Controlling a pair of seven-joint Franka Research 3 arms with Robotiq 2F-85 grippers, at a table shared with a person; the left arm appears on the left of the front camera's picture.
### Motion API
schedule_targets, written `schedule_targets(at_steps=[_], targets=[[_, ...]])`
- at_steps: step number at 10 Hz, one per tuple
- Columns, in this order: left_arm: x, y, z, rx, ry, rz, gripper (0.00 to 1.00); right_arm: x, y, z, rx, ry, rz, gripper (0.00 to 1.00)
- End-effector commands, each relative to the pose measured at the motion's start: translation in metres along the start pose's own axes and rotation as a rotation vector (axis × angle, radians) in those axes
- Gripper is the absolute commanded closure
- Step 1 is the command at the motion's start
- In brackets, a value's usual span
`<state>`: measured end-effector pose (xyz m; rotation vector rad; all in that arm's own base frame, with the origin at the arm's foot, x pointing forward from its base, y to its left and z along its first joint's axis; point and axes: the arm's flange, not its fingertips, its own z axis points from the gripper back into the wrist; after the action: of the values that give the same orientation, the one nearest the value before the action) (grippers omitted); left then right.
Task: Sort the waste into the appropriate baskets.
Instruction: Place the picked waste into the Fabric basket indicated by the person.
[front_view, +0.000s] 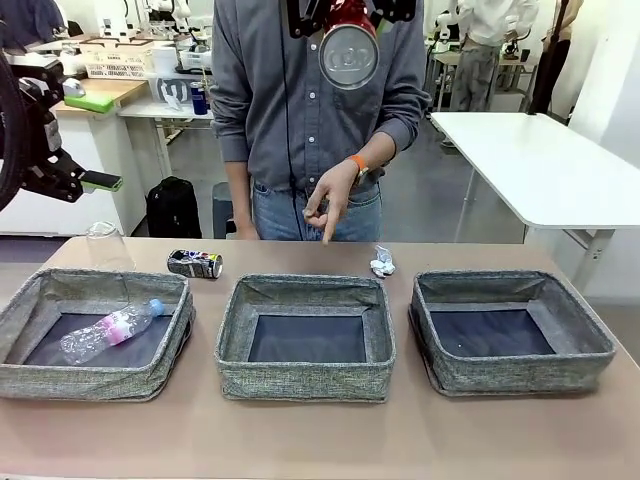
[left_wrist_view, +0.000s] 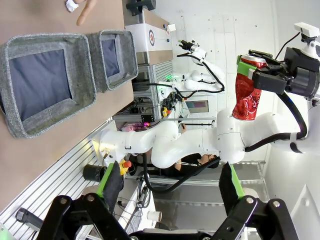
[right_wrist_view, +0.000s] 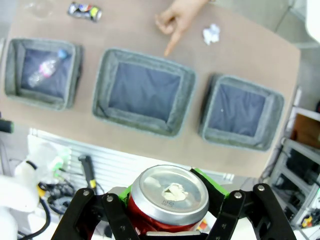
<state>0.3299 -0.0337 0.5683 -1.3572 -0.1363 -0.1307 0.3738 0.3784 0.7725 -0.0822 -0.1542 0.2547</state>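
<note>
your right gripper (right_wrist_view: 172, 200) is clamped on the crushed red can (right_wrist_view: 172, 192), green pads pressed against its sides, with the can's silver end turned toward the wrist camera. in the front view the can hangs at twelve o'clock, high above the worktop (front_view: 320, 440) and in front of the person's (front_view: 300, 100) chest.

your left gripper (left_wrist_view: 171, 186) stands wide with nothing between its fingers. its arm sits at about ten o'clock in the front view, off the worktop's left end.

three grey baskets stand in a row on the worktop, apart from one another. the left basket (front_view: 95, 382) is at eight o'clock, the middle basket (front_view: 305, 382) at six and the right basket (front_view: 520, 375) at four. the clear plastic bottle (front_view: 110, 330) lies on its side in the left basket, its pale blue cap pointing to about two o'clock. the dark flat bottoms of the middle and right baskets show.

beyond the baskets, on the bare worktop:
- the clear plastic cup (front_view: 105, 245) stands mouth down at twelve o'clock from the left basket.
- the dark printed can (front_view: 195, 263) lies on its side at one o'clock from that basket, near its far right corner.
- the crumpled white paper wad (front_view: 382, 263) lies at one o'clock from the middle basket, just past its far right corner.

the person's hand (front_view: 330, 200), with an orange wristband (front_view: 358, 163), hangs at twelve o'clock from the middle basket. its finger points down at the worktop just behind that basket's far rim. you cannot tell whether the fingertip touches the surface.
</note>
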Motion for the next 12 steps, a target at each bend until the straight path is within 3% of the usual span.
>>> schedule_targets(at_steps=[1, 9, 10, 11, 12], targets=[[-0.001, -0.005, 0.001, 0.001, 0.002, 0.010, 0.00, 0.000, 0.002, 0.001, 0.009, -0.011, 0.001, 0.63], [-0.001, -0.005, 0.001, 0.001, 0.002, 0.010, 0.00, 0.000, 0.000, 0.000, 0.000, 0.000, 0.000, 0.63], [-0.001, -0.005, 0.001, 0.001, 0.002, 0.010, 0.00, 0.013, 0.001, -0.042, -0.082, 0.125, 0.211, 0.63], [-0.001, -0.005, 0.001, 0.001, 0.002, 0.010, 0.00, 0.025, 0.002, -0.087, -0.008, 0.174, 0.274, 0.63], [-0.001, -0.005, 0.001, 0.001, 0.002, 0.010, 0.00, 0.032, 0.006, -0.134, 0.064, 0.159, 0.357, 0.63]])
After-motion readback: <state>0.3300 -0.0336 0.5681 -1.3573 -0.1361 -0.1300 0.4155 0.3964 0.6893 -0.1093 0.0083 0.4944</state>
